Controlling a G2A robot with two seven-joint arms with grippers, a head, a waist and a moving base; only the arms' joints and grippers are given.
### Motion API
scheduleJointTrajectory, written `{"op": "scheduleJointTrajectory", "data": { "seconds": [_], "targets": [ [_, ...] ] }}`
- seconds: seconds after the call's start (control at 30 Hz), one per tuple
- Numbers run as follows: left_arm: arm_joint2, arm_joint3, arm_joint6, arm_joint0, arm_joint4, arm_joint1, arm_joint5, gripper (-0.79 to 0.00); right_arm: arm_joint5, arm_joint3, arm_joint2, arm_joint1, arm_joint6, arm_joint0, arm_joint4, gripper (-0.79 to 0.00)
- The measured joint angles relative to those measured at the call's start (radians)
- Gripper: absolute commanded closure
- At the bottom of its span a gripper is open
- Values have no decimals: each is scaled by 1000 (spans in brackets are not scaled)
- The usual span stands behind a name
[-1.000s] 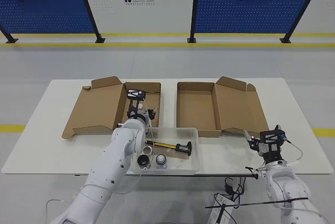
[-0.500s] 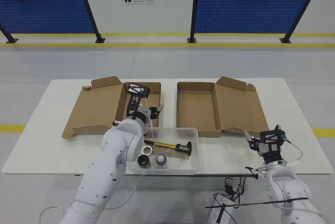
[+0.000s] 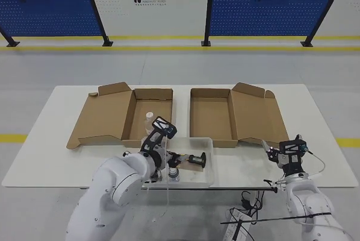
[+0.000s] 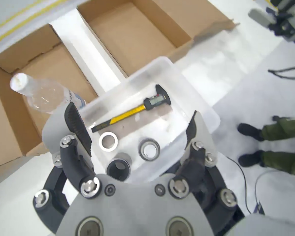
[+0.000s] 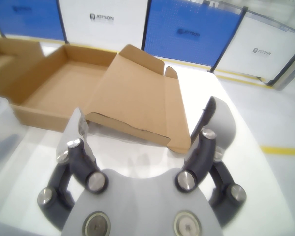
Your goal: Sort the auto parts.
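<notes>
We find the left fingers [image 4: 75,124] spread wide with nothing between them, hanging high over the clear bin [image 4: 206,116]. The bin holds a yellow caliper [image 4: 135,111], a white ring [image 4: 108,141], a metal bearing [image 4: 150,149] and a dark socket [image 4: 118,168]. Behind the bin to its left we see a clear bottle [image 4: 46,94] in the left cardboard box [image 4: 59,60], and behind it to the right the right cardboard box [image 4: 137,30]. The right fingers [image 5: 220,119], likewise wide open and empty, sit over the table [image 3: 41,156] well to the bin's right.
</notes>
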Motion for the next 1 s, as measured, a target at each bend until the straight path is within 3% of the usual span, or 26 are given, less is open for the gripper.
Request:
{"op": "scheduleJointTrajectory", "data": {
  "seconds": [0.27, 1.0],
  "targets": [
    [-10, -5, -124, -17, -65, 10, -11, -785, 0, 0, 0, 0, 0, 0, 0, -785],
    [-12, -5, -112, -33, -49, 12, -27, -785, 0, 0, 0, 0, 0, 0, 0, -785]
  ]
}}
